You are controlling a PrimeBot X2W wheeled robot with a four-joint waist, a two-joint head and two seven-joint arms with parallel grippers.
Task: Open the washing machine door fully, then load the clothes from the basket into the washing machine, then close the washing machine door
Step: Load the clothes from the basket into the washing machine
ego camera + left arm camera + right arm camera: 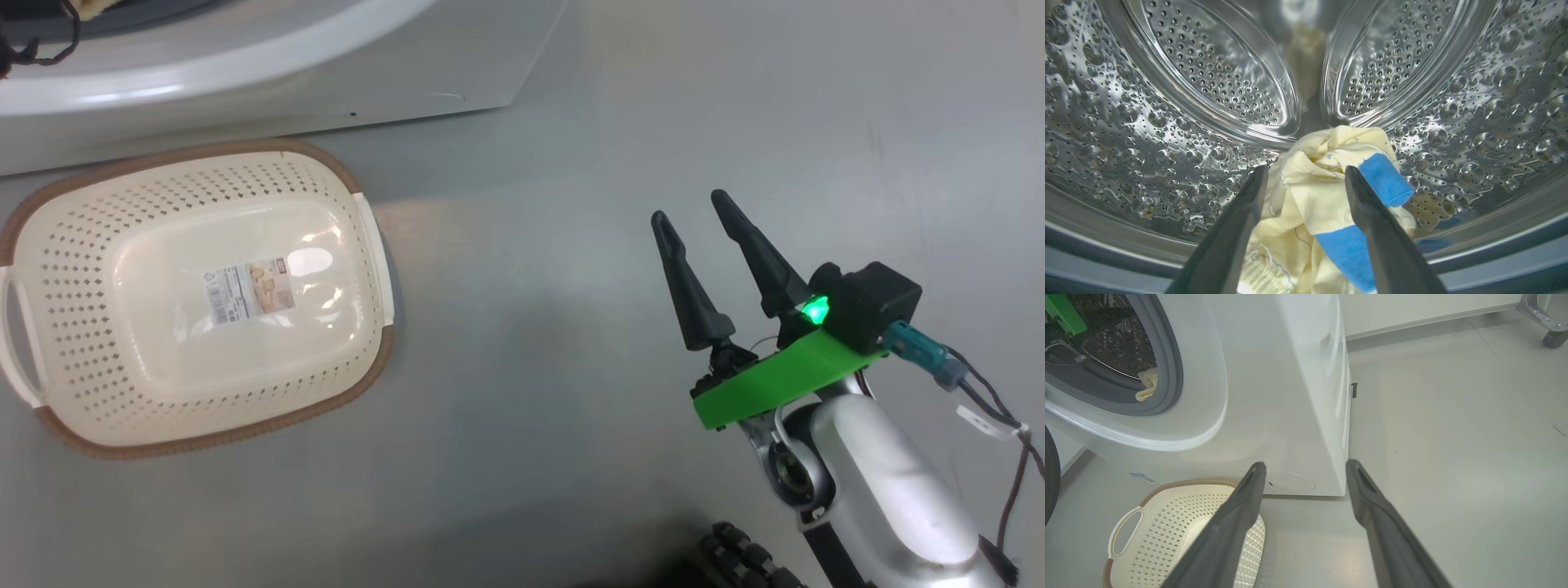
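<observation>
Grey floor (pixel 531 245) lies bare in front of the washing machine (pixel 1274 396) and along its side. A wheeled metal foot (pixel 1553 337) stands well off to that side, near the wall. Nothing lies between the machine's opening and the basket (pixel 73 245), which sits on the floor just in front of the machine's base, right up against it. At the edge of the right wrist view, beside the opening, a dark curved edge shows: the washing machine door (pixel 1050 473), swung clear.

The basket holds no cloth, and only its label sticker (pixel 249 290) shows on its floor. The clothes (pixel 1306 204) lie bunched low in the machine's steel drum (pixel 1147 122), close behind the front lip. They are pale yellow cloth with a blue piece (pixel 1384 179) folded among them. A bit of yellow cloth (pixel 1147 381) sits at the grey gasket (pixel 1171 375).

The left gripper (pixel 1306 168) reaches inside the machine, its fingers (pixel 1241 220) spread wide on either side of the heap and released, clamping nothing. Whether they brush the cloth I cannot tell. The right gripper (pixel 689 206) hangs over the floor, out in front of the machine and well to the side of the basket, its fingers (pixel 1237 514) also parted and empty
</observation>
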